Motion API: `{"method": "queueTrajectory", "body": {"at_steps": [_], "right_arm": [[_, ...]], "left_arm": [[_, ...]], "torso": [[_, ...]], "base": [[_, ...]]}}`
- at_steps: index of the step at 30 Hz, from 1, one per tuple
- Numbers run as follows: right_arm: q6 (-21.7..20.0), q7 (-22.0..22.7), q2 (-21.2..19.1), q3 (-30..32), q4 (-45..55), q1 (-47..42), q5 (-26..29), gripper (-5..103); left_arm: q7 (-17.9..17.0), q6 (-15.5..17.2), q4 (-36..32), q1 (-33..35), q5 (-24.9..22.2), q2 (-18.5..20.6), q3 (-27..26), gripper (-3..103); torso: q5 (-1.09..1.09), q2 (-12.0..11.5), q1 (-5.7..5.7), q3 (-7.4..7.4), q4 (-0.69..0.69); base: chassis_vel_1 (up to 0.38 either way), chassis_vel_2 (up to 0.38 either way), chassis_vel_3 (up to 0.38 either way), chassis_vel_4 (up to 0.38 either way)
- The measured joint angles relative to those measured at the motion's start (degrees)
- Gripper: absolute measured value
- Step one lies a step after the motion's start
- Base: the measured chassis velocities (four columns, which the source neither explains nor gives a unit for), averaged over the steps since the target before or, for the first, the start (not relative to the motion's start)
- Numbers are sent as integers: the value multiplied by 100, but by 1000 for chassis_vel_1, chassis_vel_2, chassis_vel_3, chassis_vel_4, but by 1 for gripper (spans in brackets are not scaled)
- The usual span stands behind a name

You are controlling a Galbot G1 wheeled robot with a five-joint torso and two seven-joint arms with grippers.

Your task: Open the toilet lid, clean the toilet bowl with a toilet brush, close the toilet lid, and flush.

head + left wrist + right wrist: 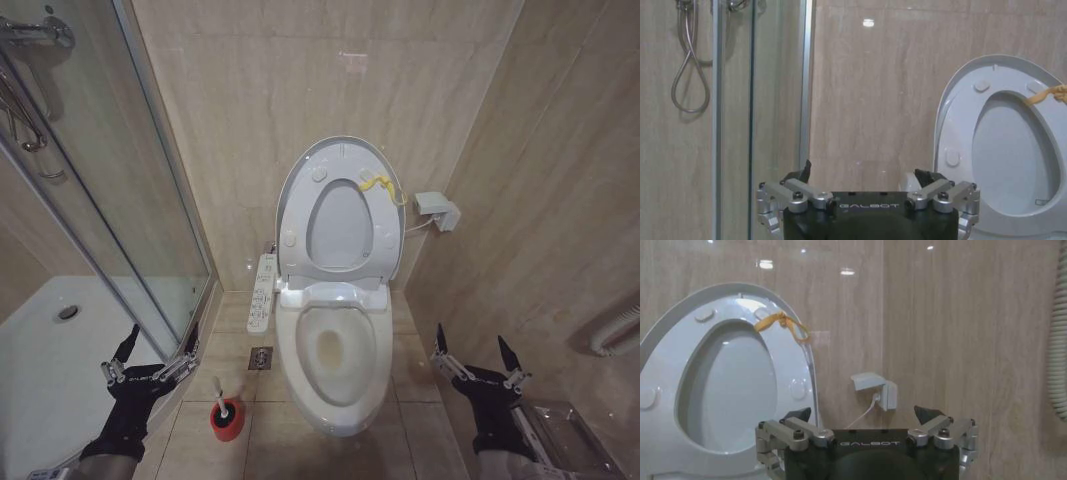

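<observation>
Below — toilet brush [224, 412] near left gripper [160, 341]

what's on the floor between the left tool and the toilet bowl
In the head view, the toilet brush stands in its red holder on the tiles between the open left tool and the toilet bowl. A floor drain lies beyond it.

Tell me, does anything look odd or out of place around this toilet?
A yellow strap is tied to the raised glossy white oval toilet seat, and yellowish staining marks the white ceramic toilet bowl. The white-handled toilet brush stands tidily in its red holder.
</observation>
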Motion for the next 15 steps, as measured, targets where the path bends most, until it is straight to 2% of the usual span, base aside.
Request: {"method": "queueTrajectory", "body": {"at_steps": [9,12,13,14,15], "right_arm": [[-1041,-601,-1112,1160,-244,710,1470,100],[-1248,-718,-1336,1395,-294,849,1765,100],[-1482,-856,-1591,1656,-348,1008,2094,100],[-1482,-856,-1591,1656,-348,1008,2094,100],[-1663,-959,-1801,1859,-389,1130,2353,100]], "left_arm": [[4,-3,4,-3,-2,1,1,100],[4,-4,4,-2,-3,0,1,100],[4,-4,6,-3,-3,1,1,100],[4,-4,6,-3,-3,1,1,100],[4,-4,6,-3,-3,1,1,100]], "torso": [[2,0,0,0,2],[2,-1,0,0,2],[2,0,0,0,1],[2,0,0,0,1],[3,-1,0,0,1]], "base": [[0,0,0,0],[0,0,0,0],[0,0,0,0],[0,0,0,0],[0,0,0,0]]}}
